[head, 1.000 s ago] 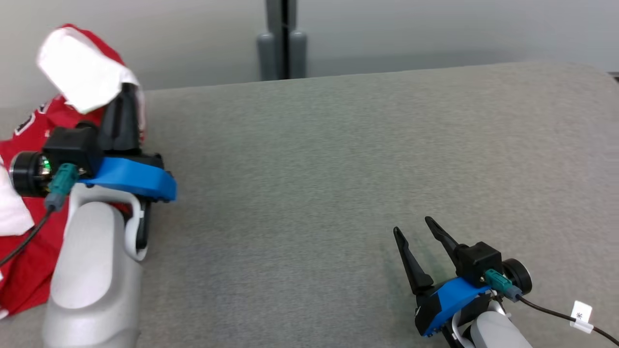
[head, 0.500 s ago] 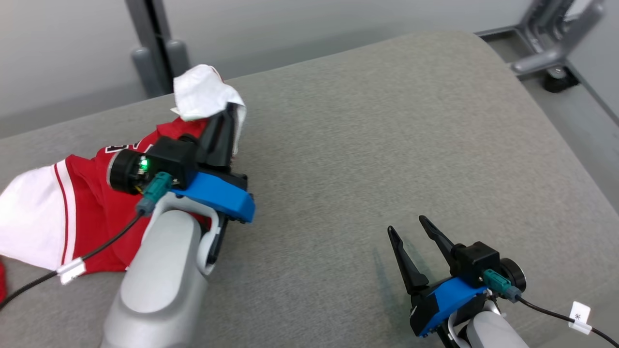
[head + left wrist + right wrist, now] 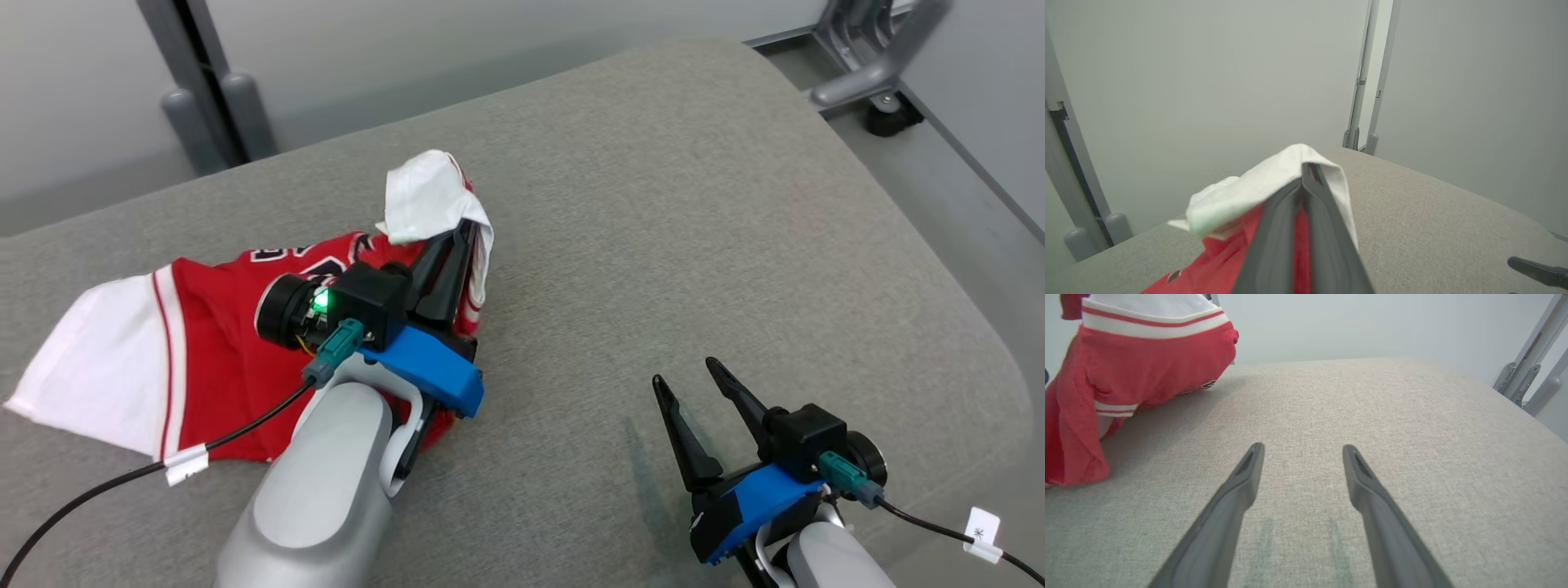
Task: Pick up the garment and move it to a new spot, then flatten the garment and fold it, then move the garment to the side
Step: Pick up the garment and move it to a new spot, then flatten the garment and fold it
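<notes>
The garment (image 3: 204, 343) is a red jersey with white trim, trailing over the left half of the grey padded table (image 3: 653, 204). My left gripper (image 3: 465, 233) is shut on a raised white fold of it and holds that part up off the table. In the left wrist view the garment (image 3: 1257, 192) drapes over the closed left gripper (image 3: 1306, 171). My right gripper (image 3: 686, 380) hovers open near the front right of the table, holding nothing. In the right wrist view the open right gripper (image 3: 1300, 451) points across bare table, with the garment (image 3: 1139, 367) hanging at upper left.
Grey frame posts (image 3: 204, 106) stand behind the table at the back left. A wheeled grey stand (image 3: 878, 73) is on the floor beyond the table's right rear corner. A black cable with a white tag (image 3: 186, 467) runs from my left arm.
The head camera has swung, shifting the whole picture. My left gripper has carried the garment rightward toward the table's middle, dragging more of it onto the table. The right gripper has moved too.
</notes>
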### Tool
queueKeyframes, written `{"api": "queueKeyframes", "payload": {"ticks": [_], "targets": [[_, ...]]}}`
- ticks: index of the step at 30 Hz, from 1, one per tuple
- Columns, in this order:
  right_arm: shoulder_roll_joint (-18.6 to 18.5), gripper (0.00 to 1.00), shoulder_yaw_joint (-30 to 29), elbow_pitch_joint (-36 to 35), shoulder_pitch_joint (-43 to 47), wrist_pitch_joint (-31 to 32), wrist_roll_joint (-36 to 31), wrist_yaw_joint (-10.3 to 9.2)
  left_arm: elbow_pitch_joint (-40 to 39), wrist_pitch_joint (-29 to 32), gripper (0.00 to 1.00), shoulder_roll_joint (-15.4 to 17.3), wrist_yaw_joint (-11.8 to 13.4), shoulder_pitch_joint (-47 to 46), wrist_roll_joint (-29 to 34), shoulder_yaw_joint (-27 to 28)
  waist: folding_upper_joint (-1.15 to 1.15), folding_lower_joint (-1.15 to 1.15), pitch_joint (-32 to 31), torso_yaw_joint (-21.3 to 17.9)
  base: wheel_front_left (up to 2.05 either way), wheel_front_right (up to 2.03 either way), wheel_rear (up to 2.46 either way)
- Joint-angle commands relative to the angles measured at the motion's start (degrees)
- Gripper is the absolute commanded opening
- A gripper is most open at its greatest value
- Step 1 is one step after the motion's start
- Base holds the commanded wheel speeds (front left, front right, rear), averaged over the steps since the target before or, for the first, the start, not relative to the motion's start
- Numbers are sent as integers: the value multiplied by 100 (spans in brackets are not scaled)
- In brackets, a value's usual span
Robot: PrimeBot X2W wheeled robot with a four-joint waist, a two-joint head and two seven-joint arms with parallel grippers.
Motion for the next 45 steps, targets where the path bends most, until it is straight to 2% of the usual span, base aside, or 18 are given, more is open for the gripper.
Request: {"api": "queueKeyframes", "payload": {"ticks": [1, 7, 15, 22, 31, 37, 45], "targets": [[5, 100, 0, -32, -16, -4, 18, -2, 1, -18, 100, 9, 29, 59, 11, 42, -1, -1, 28, 68, 0, 0, 0], [4, 100, -62, -20, -27, -3, -44, -2, 133, -17, 100, 10, 155, 368, 81, 392, -1, -1, -79, 607, 0, 0, 0], [-1, 100, -231, 42, 46, -4, -179, -2, 72, -17, 100, 48, 346, 1084, 230, 1192, -1, -1, -368, 1458, 0, 0, 0], [-3, 100, -398, 120, 161, -4, -215, -2, -78, -17, 100, 46, 454, 1796, 378, 1845, -1, -1, -650, 1941, 0, 0, 0], [-1, 100, -420, 217, 394, -4, -164, -2, -305, -17, 100, 9, 529, 2771, 473, 2440, -1, -1, -1055, 2145, 0, 0, 0], [-1, 100, -515, 206, 499, -4, -182, -2, -418, -17, 100, 3, 569, 3211, 337, 2381, -1, -1, -1140, 2200, 0, 0, 0], [-2, 100, -535, 212, 528, -4, -207, -2, -418, -17, 100, 4, 570, 3110, 297, 2150, -1, -1, -1082, 2317, 0, 0, 0]]}}
